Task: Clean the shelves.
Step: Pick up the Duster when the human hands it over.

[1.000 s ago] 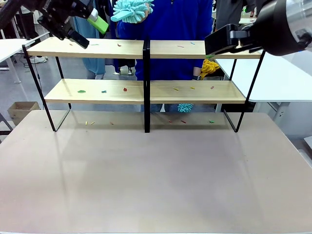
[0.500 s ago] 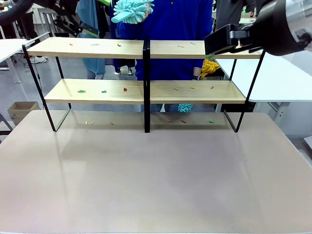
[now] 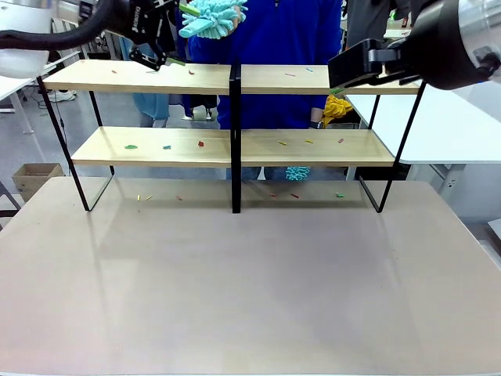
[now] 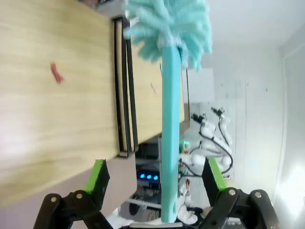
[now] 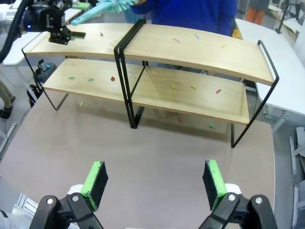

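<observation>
Shelves: left pincer moved right, now straddling duster handle.

View along the left gripper, whose jaws stand wide apart. Its green pads rise at 7 and 5 o'clock. Between them, touching neither, a teal duster runs straight up from 6 o'clock, and its fluffy head fills the 12 o'clock edge. A light-wood board of the shelves spans 8 to 11 o'clock, seen from above and tilted. The black frame crosses it just left of the handle, and a second board continues beyond it, partly hidden by the handle. A red scrap lies on the near board at 10 o'clock. A smaller scrap lies on the farther board, just beside the handle.
</observation>
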{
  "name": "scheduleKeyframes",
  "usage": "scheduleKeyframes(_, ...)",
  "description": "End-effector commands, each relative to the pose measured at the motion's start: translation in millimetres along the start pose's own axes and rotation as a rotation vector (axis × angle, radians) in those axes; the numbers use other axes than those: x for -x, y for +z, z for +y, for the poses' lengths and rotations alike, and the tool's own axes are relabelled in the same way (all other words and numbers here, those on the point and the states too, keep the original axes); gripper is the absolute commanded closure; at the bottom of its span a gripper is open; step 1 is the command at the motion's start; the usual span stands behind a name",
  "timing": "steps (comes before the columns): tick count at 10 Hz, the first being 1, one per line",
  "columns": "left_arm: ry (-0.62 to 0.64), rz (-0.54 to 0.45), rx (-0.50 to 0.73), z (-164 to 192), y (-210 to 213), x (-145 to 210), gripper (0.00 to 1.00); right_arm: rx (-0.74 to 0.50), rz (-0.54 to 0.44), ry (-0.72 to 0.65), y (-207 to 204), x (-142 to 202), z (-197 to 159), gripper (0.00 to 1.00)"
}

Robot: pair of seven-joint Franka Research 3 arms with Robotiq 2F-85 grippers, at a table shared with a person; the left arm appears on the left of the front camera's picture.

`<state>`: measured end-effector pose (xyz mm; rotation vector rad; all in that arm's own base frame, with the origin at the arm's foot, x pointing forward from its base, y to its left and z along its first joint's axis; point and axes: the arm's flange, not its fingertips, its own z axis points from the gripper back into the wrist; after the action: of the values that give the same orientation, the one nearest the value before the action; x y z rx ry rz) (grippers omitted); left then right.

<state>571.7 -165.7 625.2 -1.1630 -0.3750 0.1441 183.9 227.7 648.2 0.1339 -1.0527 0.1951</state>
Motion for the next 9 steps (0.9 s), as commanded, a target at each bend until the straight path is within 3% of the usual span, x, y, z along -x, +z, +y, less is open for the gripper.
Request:
scheduleKeyframes(1, 0.02, -0.053, 0.036, -6.4, -5.4, -2.2, 0.0, -0.008, 0.002, 0.004, 0.8, -0.6, 0.2, 0.0)
scheduleKeyframes(7, -0.008, -0.109, 0.092, -3.4, -9.1, -5.5, 0.0, -0.008, 0.002, 0.004, 0.8, -0.6, 0.2, 0.0)
scheduleKeyframes(8, -0.01, -0.114, 0.096, -4.0, -7.9, -6.4, 0.5, -0.008, 0.002, 0.004, 0.8, -0.6, 0.2, 0.0)
scheduleKeyframes(9, -0.013, -0.114, 0.098, -3.5, -8.1, -6.9, 0.52, -0.008, 0.002, 0.004, 0.8, -0.6, 0.2, 0.0)
